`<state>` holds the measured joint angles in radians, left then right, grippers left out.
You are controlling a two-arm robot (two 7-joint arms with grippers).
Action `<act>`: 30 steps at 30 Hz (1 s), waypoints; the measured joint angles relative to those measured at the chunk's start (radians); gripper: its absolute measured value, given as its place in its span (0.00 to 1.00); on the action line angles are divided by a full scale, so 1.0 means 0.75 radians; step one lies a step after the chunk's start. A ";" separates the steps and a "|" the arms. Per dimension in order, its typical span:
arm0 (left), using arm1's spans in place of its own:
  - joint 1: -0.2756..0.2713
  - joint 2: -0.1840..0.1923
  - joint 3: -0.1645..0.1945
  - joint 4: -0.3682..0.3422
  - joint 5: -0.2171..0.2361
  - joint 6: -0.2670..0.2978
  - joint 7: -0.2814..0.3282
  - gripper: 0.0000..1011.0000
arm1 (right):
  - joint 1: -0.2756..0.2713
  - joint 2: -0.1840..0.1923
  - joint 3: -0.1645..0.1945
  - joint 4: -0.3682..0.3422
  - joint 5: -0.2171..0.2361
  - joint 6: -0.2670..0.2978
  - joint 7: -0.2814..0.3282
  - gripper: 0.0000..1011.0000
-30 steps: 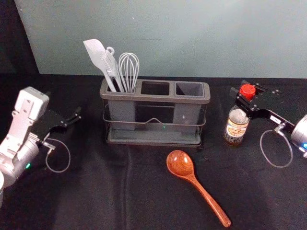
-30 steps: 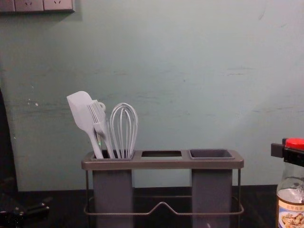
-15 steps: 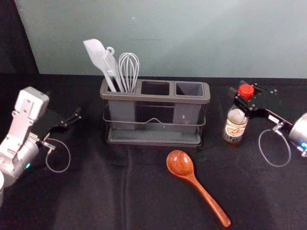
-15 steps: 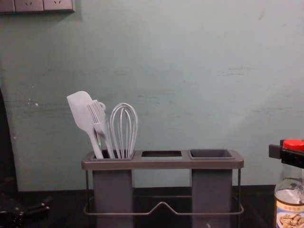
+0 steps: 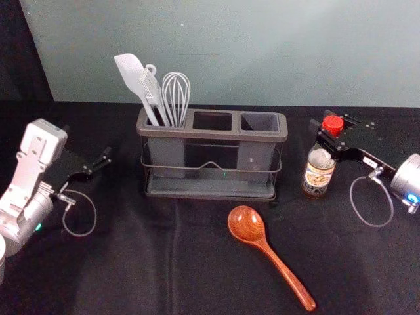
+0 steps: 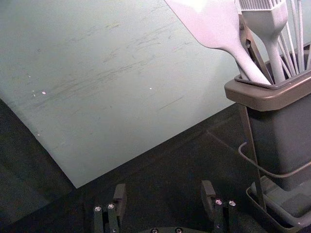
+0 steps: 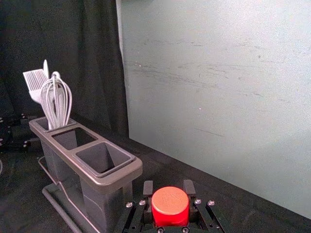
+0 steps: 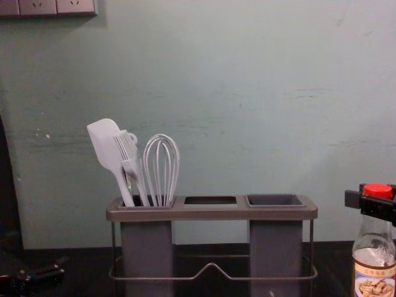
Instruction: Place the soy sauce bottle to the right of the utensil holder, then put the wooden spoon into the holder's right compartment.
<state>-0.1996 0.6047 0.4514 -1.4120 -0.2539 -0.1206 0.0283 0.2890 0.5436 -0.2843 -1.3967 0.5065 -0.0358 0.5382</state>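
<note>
Taking twelve o'clock as straight away from the robot in the head view, the soy sauce bottle [image 5: 318,172] is sitting at about three o'clock from the utensil holder [image 5: 211,182], with a modest gap between them. The right gripper [image 7: 168,189] is grasping it high up, fingers closing on either side just below the red cap [image 7: 170,200]. Long axis is running roughly upright in the chest view, so the coming move is probably asking for a straight lowering and release rather than any turning. Whether the base is touching the table [image 5: 131,269], the observer cannot tell. Side already looks right; the likely risk is the fingers dragging the cap and tipping the bottle while letting go. The left gripper [image 6: 164,188] is waiting at nine o'clock from the holder, its fingers parting widely around nothing. The wooden spoon [image 5: 248,224] is lying on the table, its bowl at five o'clock from the holder and its handle pointing toward five. The right arm is reaching nearer to it, so that arm seems the likelier one for the right compartment [image 5: 258,122], which is opening at ten o'clock from the bottle.
</note>
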 joint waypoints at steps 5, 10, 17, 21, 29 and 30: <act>0.000 0.000 0.000 0.000 0.000 0.000 0.000 0.99 | 0.007 -0.009 -0.005 0.019 -0.006 -0.007 0.000 0.37; 0.000 0.000 0.000 0.000 0.000 0.000 0.000 0.99 | 0.007 -0.009 -0.005 0.021 -0.007 -0.009 0.000 0.37; 0.000 0.000 0.000 0.000 0.000 0.000 0.000 0.99 | 0.006 -0.008 -0.005 0.017 -0.007 -0.008 -0.001 0.38; 0.000 0.000 0.000 0.000 0.000 0.000 0.000 0.99 | 0.006 -0.008 -0.005 0.016 -0.006 -0.007 -0.001 0.46; 0.000 0.000 0.000 0.000 0.000 0.000 0.000 0.99 | 0.005 -0.007 -0.004 0.014 -0.006 -0.006 -0.001 0.76; 0.000 0.000 0.000 0.000 0.000 0.000 0.000 0.99 | 0.005 -0.007 -0.004 0.014 -0.006 -0.006 -0.001 0.78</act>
<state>-0.1995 0.6047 0.4514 -1.4120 -0.2539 -0.1205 0.0283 0.2924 0.5386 -0.2871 -1.3861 0.5019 -0.0404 0.5374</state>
